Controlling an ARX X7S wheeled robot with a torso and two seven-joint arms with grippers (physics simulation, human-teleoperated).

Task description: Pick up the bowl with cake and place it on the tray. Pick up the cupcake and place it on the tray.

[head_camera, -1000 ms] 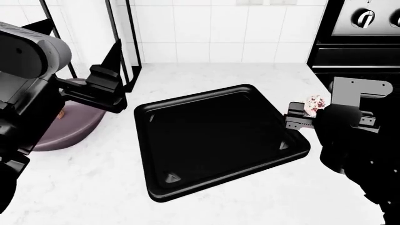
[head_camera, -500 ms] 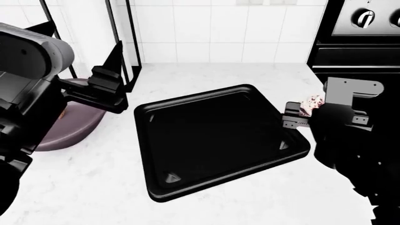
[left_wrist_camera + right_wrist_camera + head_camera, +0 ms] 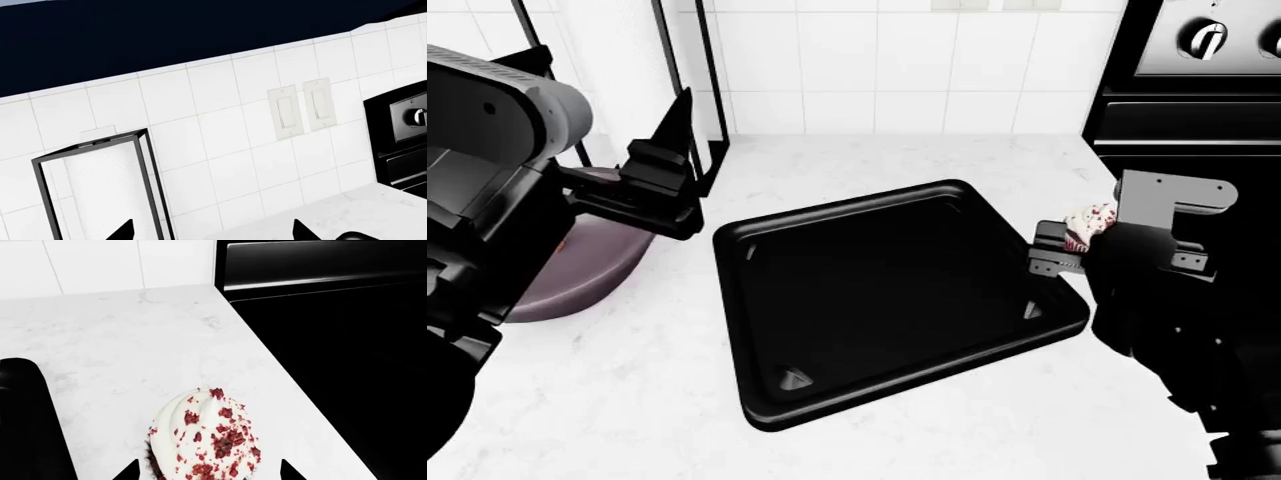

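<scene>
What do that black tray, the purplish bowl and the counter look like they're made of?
The tray looks like glossy black enamel or plastic; its rim catches bright highlights. The bowl seems matte ceramic or stoneware: smooth mauve-grey sides without shine. The counter looks like polished white marble or an imitation, with faint grey veining. All are simulator renders, so these are only appearances.

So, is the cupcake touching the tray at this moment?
Apart. In the head view the cupcake is at the right gripper, beyond the tray rim. In the right wrist view white counter shows between cupcake and tray corner.
</scene>
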